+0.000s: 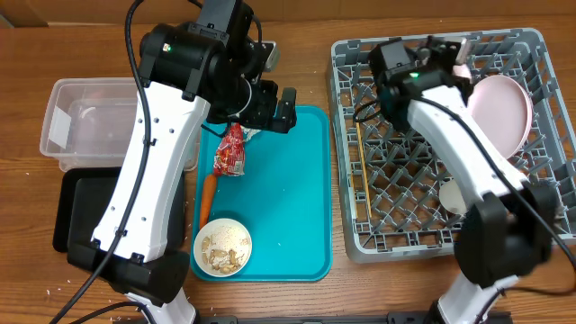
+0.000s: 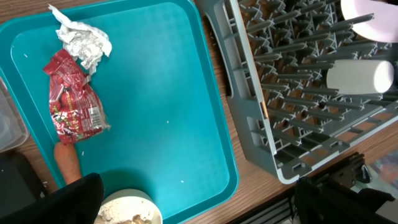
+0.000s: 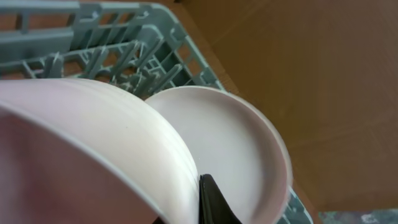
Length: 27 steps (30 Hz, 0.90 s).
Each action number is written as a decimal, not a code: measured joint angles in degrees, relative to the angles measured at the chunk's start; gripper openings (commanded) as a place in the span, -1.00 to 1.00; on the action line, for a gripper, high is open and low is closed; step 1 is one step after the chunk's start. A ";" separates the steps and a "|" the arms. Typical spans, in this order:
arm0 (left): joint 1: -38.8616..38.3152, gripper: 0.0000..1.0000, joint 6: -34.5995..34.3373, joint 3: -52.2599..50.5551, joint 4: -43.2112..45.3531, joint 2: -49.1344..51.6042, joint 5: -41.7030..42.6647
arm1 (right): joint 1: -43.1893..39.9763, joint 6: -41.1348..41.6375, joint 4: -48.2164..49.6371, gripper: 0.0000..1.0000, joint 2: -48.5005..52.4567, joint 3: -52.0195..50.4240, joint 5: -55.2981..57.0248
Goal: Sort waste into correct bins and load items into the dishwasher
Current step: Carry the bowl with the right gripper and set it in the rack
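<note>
The crumpled foil ball (image 2: 84, 40) and the red-and-silver snack wrapper (image 2: 73, 104) lie at the far left of the teal tray (image 2: 168, 93). A small white bowl (image 1: 222, 247) with beige crumbs sits at the tray's near corner. My left gripper (image 1: 270, 103) hangs open above the tray's far end, holding nothing. In the grey dish rack (image 1: 396, 216) the pale pink plate (image 1: 499, 112) stands on edge and the cup (image 2: 360, 76) lies on its side. A chopstick (image 1: 359, 148) lies along the rack's left side. My right gripper (image 3: 200, 205) is shut on a second bowl's (image 3: 93, 143) rim, next to the plate.
An orange carrot (image 1: 206, 196) lies on the tray between the wrapper and the crumb bowl. The clear tub (image 1: 85, 121) stands left of the tray with the black tray (image 1: 81, 211) just in front of it. Bare wooden table runs between the teal tray and the rack.
</note>
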 measured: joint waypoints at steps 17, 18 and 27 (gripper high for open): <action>0.00 1.00 0.31 0.00 -1.68 0.00 0.00 | -3.19 -3.76 2.89 -0.92 5.55 0.02 -2.51; 0.00 1.00 0.28 0.00 -1.68 0.00 0.00 | -3.17 -3.69 2.71 -0.92 5.55 0.02 -2.60; 0.00 1.00 0.31 0.02 -1.70 0.00 0.00 | -1.40 -3.65 1.64 -0.92 5.57 0.04 -0.26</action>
